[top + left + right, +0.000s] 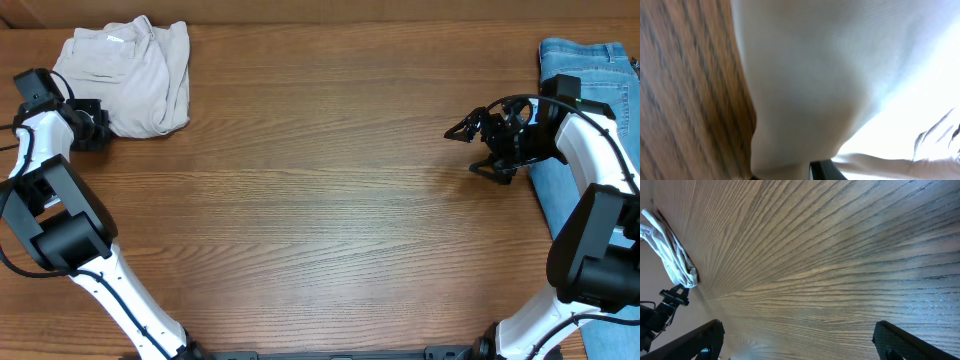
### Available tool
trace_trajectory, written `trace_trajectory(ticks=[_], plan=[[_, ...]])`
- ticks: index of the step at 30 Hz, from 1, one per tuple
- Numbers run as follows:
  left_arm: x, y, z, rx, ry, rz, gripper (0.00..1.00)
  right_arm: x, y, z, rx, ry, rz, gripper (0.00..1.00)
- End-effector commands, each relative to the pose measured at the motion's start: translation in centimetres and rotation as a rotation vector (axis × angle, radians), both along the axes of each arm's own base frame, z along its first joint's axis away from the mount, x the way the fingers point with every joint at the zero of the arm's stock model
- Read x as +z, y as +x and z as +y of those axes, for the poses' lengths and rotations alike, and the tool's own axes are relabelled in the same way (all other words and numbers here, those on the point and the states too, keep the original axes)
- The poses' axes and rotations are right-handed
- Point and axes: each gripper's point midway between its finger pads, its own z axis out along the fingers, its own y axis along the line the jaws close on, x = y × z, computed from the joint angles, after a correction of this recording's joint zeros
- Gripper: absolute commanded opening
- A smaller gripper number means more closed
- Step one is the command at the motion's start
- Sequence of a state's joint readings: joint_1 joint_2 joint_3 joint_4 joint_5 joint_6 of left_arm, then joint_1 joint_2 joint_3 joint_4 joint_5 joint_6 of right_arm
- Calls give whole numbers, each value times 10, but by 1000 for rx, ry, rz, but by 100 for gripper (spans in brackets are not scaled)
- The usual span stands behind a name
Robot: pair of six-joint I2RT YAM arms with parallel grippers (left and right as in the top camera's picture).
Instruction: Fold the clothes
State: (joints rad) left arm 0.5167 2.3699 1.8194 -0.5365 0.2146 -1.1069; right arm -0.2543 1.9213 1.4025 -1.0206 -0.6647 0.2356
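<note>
Khaki trousers: the light beige garment lies bunched in a loosely folded heap on the far left corner of the wooden table. Left gripper: you see it low at the table's left edge, right against the near left border of the heap. The overhead view does not let you separate touching from just beside. In the left wrist view pale cloth fills most of the frame, the table's grain runs down the left side, and only a sliver of one dark finger shows at the bottom. The left jaws are nearly together; whether they are pinched on cloth cannot be told. Right gripper: it hangs over the table's right part, well apart from the trousers, its tips pointing toward the table's left side. Its fingers stand spread wide at the lower corners of the right wrist view, and you see only table grain between them. At the table's far end in that view the trousers show as a small pale bundle beside the dark left arm. Light-blue denim jeans: they lie along the table's right edge, from the far corner toward the near side, partly covered by the white right arm.
</note>
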Motion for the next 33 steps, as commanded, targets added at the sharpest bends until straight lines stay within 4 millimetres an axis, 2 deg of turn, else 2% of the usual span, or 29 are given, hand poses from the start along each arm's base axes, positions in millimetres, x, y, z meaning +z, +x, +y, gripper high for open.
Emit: trace_trajectory(ticks=[1,4,7,12,16,23,24,25,27,33], plan=[[-47,-27,14,31,57,134,19,14,6,0,8,-14,-46,100],[-47,-22,4,-63,71,127,28,14,6,2,11,-14,-46,100],[-48,-27,-1,-121,77,159,36,14,6,2,12,-15,-48,100],[-49,-37,-7,-142,39,187,39,14,9,1,12,-18,-64,100],[-44,-34,-16,-222,23,156,40,15,11,1,12,-20,-72,100],[-15,-39,-25,-280,13,147,43,15,12,0,13,-23,-80,100],[-10,-41,-26,-280,11,151,48,15,13,0,13,-24,-84,100],[-6,-43,-27,-280,9,154,60,15,14,0,13,-24,-88,100],[3,-48,-30,-279,1,163,100,15,15,-1,13,-26,-93,100],[23,-54,-29,-273,18,165,100,15,15,0,21,-28,-98,100]])
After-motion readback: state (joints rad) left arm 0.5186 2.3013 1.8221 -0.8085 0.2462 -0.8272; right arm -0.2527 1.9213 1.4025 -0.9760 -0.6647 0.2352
